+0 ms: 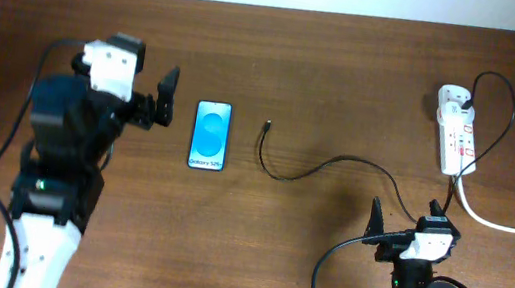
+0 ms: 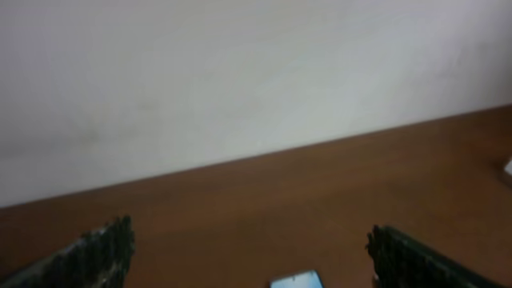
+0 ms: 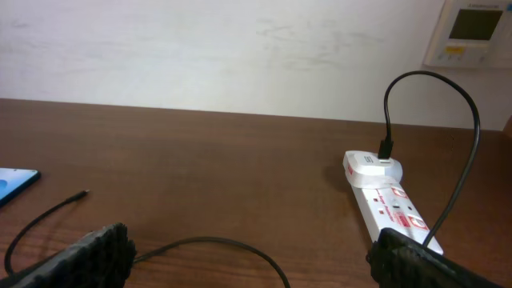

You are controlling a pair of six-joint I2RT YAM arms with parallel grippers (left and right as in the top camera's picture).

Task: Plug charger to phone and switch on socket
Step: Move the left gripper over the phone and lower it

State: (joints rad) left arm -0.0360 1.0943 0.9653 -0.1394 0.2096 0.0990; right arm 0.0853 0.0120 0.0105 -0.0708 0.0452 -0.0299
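The phone lies flat on the table, blue screen up, white text at its near short edge. Its top corner shows in the left wrist view and its edge in the right wrist view. The black charger cable runs from the socket across the table; its plug tip lies free, right of the phone. My left gripper is open and empty, just left of the phone. My right gripper is open and empty, near the front edge, above a loop of the cable.
The socket's thick white cord runs off to the right edge. The charger's adapter is plugged into the far end of the socket. A white wall panel hangs behind the table.
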